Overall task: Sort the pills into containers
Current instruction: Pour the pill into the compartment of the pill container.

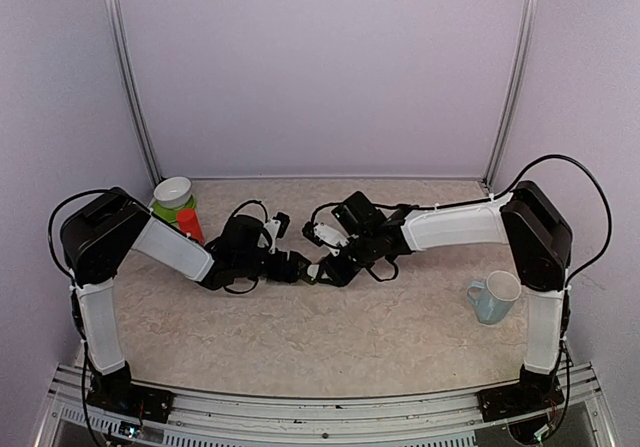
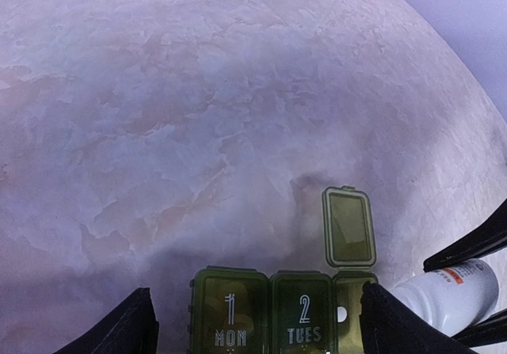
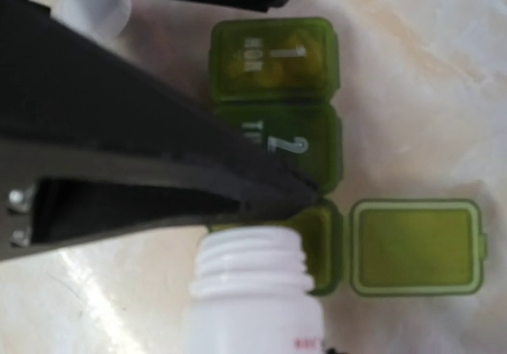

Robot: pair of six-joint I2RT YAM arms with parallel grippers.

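Left claw: the left gripper (image 2: 255,310) stands wide apart with nothing clamped. Its dark fingers (image 2: 131,326) straddle the containers (image 3: 301,132). Bare surface shows between the strip and the finger on the MON side. The other finger sits right at the strip's open end, and contact there cannot be made out.
Right claw: the right gripper (image 2: 451,298) is closed around a white bottle (image 3: 253,291), which lies tipped on its side.
Containers, place: the dark green strip of three joined cells lies flat on the table (image 1: 300,357) near its middle, between the two grippers.
Containers, cells: "1 MON" and "2 TUES" have their lids down. The third, end cell is open, its lid (image 3: 416,247) swung out flat on its hinge.
Open cell: a small white dot (image 2: 341,314) shows inside — too small to say what it is.
Bottle: uncapped, with the threaded neck bare and the mouth just at the rim of the open cell.
Bowl: a white bowl (image 1: 173,189) stands at the far left on something green, with a red-orange object (image 1: 190,225) just beside it.
Mug: a pale blue mug (image 1: 495,297) stands on the right side of the table — well apart from the strip.
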